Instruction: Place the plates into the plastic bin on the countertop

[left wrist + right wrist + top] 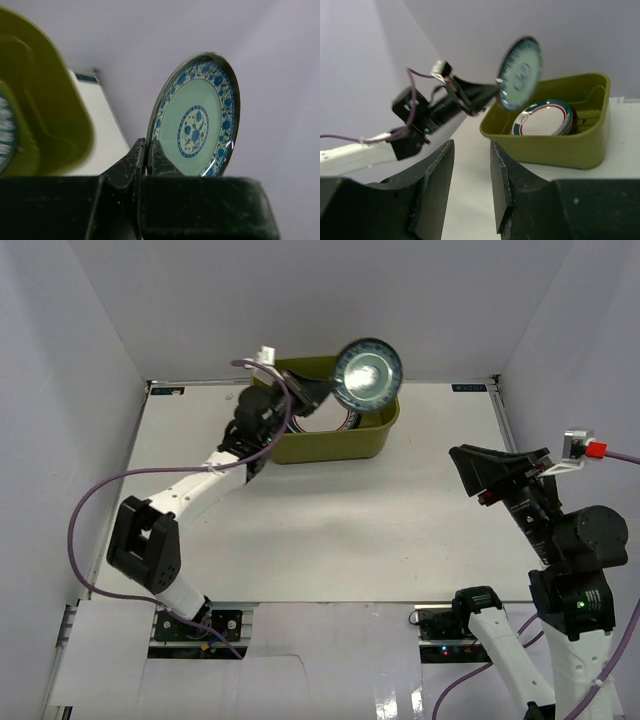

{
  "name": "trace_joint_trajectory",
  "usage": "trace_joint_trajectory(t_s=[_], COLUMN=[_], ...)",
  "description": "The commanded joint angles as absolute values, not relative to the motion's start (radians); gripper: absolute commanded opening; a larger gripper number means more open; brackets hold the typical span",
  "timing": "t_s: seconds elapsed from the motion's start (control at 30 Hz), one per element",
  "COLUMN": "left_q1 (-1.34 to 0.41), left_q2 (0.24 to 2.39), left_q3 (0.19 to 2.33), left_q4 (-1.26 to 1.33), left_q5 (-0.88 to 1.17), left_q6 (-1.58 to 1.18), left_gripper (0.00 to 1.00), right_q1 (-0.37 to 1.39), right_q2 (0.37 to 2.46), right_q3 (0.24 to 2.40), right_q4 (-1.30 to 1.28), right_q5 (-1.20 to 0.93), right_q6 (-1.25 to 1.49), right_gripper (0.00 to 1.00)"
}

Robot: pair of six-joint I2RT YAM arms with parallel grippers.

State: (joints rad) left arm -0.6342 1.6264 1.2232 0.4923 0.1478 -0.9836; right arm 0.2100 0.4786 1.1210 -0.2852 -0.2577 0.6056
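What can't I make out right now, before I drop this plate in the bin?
Plate count in the bin: top view, the held plate and left hand cover its inside.
Plates behind the front plate: right wrist view, it and the bin wall hide them.
Bin contents, left wrist view: blurred, cut off by the left edge.
Held plate's pattern, right wrist view: blurred.

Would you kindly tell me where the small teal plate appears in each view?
Top external: small teal plate, top centre.
Left wrist: plate right of centre, rim pinched by the left gripper.
Right wrist: plate upper centre.
Shared landmark: the plastic bin, beside it.
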Motion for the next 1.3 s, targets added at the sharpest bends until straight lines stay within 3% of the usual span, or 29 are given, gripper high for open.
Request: trace_joint_trajectory(t_s=[0.0,0.3,0.67,0.7,0.8,0.83,0.9,0.93,0.97,1.0,1.27], left_q1=[-0.475,-0.336,-0.316,-0.314,-0.314,-0.314,-0.314,-0.314,-0.314,-0.313,-0.321], left_q2=[1.542,1.681,1.929,1.945,1.967,1.967,1.945,1.931,1.916,1.881,1.635], left_q3=[1.189,1.416,1.592,1.607,1.634,1.635,1.635,1.631,1.625,1.618,1.557], left_q4=[0.349,0.016,-0.116,-0.139,-0.15,-0.149,-0.138,-0.127,-0.117,-0.098,-0.052], left_q5=[0.175,0.12,0.127,0.136,0.163,0.172,0.179,0.19,0.195,0.199,0.253], left_q6=[-0.963,-0.715,-0.64,-0.637,-0.632,-0.63,-0.629,-0.629,-0.629,-0.629,-0.606], left_gripper=[0.0,0.0,0.03,0.06,0.34,0.53,0.67,0.86,0.93,0.98,0.98], right_q1=[0.213,0.213,0.213,0.213,0.213,0.213,0.213,0.215,0.213,0.213,0.213], right_q2=[0.505,0.566,0.604,0.606,0.611,0.611,0.612,0.612,0.614,0.614,0.618], right_q3=[1.053,0.966,0.923,0.923,0.919,0.913,0.905,0.902,0.893,0.888,0.87], right_q4=[-0.241,-0.137,-0.117,-0.117,-0.11,-0.106,-0.097,-0.091,-0.086,-0.084,-0.074], right_q5=[-0.253,-0.293,-0.29,-0.287,-0.287,-0.285,-0.287,-0.288,-0.288,-0.291,-0.284], right_q6=[0.592,0.626,0.624,0.624,0.624,0.626,0.63,0.632,0.634,0.635,0.634], right_gripper=[0.41,0.41,0.41,0.41,0.41,0.41,0.41,0.41,0.41,0.41,0.44])
